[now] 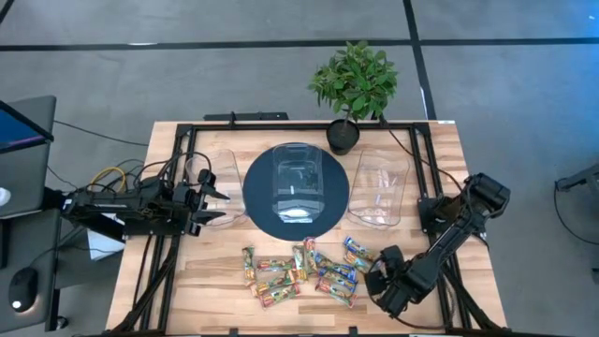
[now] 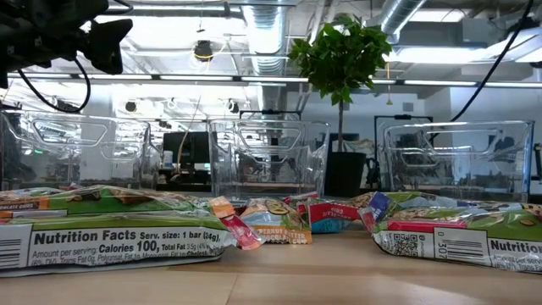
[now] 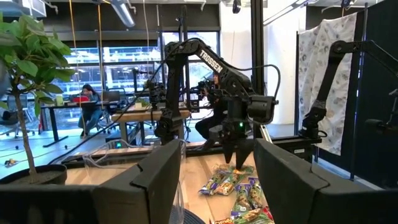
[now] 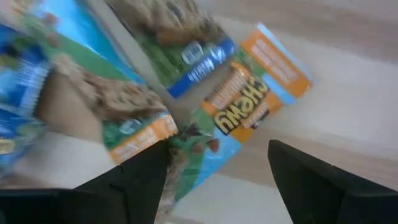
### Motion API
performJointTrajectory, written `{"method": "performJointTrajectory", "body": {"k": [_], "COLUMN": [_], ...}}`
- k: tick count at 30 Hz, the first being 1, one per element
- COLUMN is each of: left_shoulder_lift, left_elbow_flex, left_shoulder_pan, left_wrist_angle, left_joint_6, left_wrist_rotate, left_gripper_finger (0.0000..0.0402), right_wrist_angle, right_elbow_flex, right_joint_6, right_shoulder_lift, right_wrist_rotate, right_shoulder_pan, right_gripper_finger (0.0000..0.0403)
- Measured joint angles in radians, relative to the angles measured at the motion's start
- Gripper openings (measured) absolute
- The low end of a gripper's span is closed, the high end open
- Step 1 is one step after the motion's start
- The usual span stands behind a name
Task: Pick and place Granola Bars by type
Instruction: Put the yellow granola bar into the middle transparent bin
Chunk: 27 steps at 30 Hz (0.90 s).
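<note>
High view: my right gripper (image 1: 381, 278) hovers at the right end of the granola bars (image 1: 301, 271), strewn near the table's (image 1: 173, 290) front edge; my left gripper (image 1: 211, 195), fingers parted, waits by the left clear tub (image 1: 211, 183).
Low view: bars (image 2: 110, 224) lie before three tubs (image 2: 268, 157).
Left wrist view: fingers (image 3: 155, 180) spread, empty.
Right wrist view: fingers (image 4: 134, 180) released, astride a chewy bar (image 4: 239, 118).

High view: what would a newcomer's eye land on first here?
Probably the heap of granola bars in shiny wrappers at the table's front edge, with the right end effector open low beside its right end. Behind it, three clear tubs stand in a row, the middle tub on a dark round mat, and a potted plant sits at the back edge. The left end effector, open, waits by the left tub.
</note>
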<state>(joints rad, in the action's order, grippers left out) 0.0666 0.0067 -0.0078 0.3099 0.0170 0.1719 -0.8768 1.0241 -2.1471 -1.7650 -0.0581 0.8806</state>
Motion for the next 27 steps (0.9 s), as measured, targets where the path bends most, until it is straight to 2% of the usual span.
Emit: {"method": "performJointTrajectory", "body": {"k": [8, 12, 15, 23, 27], "left_shoulder_lift": [0.0, 0.0, 0.0, 0.0, 0.0], "left_elbow_flex": [0.0, 0.0, 0.0, 0.0, 0.0], "left_shoulder_pan": [0.0, 0.0, 0.0, 0.0, 0.0], "left_wrist_angle": [0.0, 0.0, 0.0, 0.0, 0.0], "left_joint_6": [0.0, 0.001, 0.001, 0.001, 0.001], "left_wrist_rotate": [-0.001, -0.002, -0.002, -0.003, -0.003], "left_gripper_finger": [0.0199, 0.0199, 0.0199, 0.0199, 0.0199], "right_wrist_angle": [0.041, 0.046, 0.053, 0.062, 0.069], "right_elbow_flex": [0.001, 0.002, 0.002, 0.006, 0.033], "right_joint_6": [0.002, 0.023, 0.047, 0.081, 0.096], "right_shoulder_lift": [-0.034, -0.034, -0.034, -0.035, -0.037], "right_wrist_rotate": [0.03, 0.03, 0.033, 0.042, 0.037], "right_shoulder_pan": [0.002, 0.002, 0.002, 0.003, 0.003], "right_gripper_finger": [0.0269, 0.0251, 0.022, 0.01, 0.0059]}}
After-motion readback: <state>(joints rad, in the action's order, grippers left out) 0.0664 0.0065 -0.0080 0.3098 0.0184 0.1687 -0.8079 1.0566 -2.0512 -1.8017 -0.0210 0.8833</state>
